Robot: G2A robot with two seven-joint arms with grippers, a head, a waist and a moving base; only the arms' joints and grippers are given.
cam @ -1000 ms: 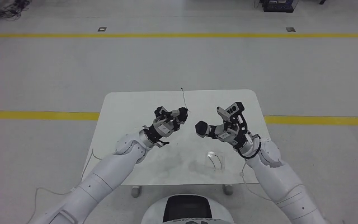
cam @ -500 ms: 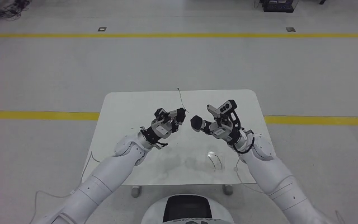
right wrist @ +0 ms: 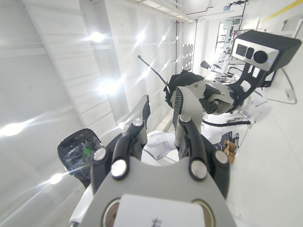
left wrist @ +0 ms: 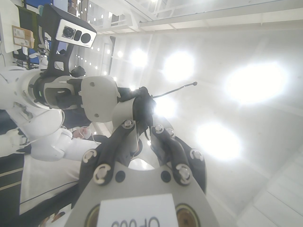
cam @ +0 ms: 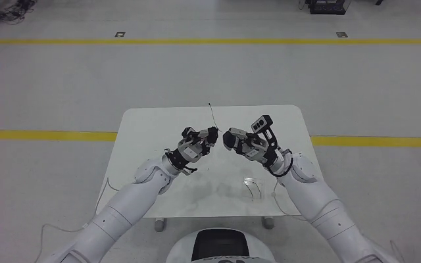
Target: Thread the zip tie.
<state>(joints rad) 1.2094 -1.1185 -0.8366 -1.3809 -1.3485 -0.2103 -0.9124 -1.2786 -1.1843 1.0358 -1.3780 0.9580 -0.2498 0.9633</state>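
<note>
**Holding a zip tie aloft, two hands line up for the threading**

Gripping the black zip tie (cam: 212, 116) low on its strap, my left gripper (cam: 211, 135) hangs above the middle of the white table (cam: 145, 131), its dark-covered jaws clamped shut on the tie. The free length of the strap rises up and toward the far side. Its tip carries a small thickening that may be the locking head, though it is too small to tell.

My right gripper (right wrist: 162, 109) sits just to the right of the left one, at about the same height. Its ribbed jaws stand apart with nothing between them, and they have not touched the strap. A pale curved strip (cam: 252, 189) lies on the near right part of the table. I cannot say what it is.

By my reading the task is at an early stage. The tie is held up and steadied, but no loop has been formed and nothing has gone through the head. The next move looks to be the right hand's: bring the open jaws around the thin strap above my left grip and close on it squarely. A nudge from one pad would swing the strap aside, so the approach calls for care. After that, one end has to be bent round to meet the other.
</note>
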